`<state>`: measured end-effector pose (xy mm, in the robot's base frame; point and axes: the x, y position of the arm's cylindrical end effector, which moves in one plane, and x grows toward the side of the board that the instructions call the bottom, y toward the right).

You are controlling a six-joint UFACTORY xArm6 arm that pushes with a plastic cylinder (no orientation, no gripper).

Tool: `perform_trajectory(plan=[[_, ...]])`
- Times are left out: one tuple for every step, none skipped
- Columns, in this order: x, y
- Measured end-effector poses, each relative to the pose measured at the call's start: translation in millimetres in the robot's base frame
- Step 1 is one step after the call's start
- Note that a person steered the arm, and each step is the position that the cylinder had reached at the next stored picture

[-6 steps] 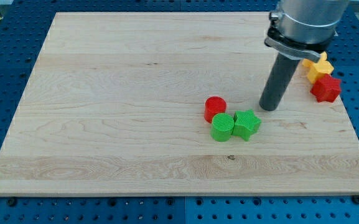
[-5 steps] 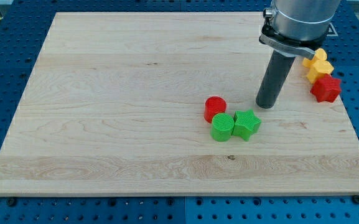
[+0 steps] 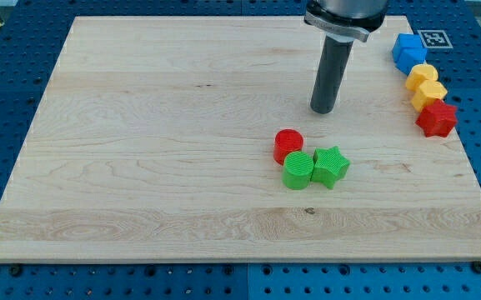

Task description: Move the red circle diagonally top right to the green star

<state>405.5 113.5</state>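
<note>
I carry no fingers, so there is nothing to open or close; my tip rests on the surface, above and slightly right of the cluster, touching no block. The red circle sits touching the green cylinder, which is against the green star; the red circle lies up-left of the star. I judge this the approach step: next, my tip must get to the circle's left and push it rightward, past the star's top.

Wooden board with red circle, green cylinder, green star.
</note>
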Motion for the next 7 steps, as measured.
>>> perform_trajectory(plan=[[-2,0],[-3,0],[-8,-6],[-34,-36],[-39,-80],[-35,-135],[-3,-158]])
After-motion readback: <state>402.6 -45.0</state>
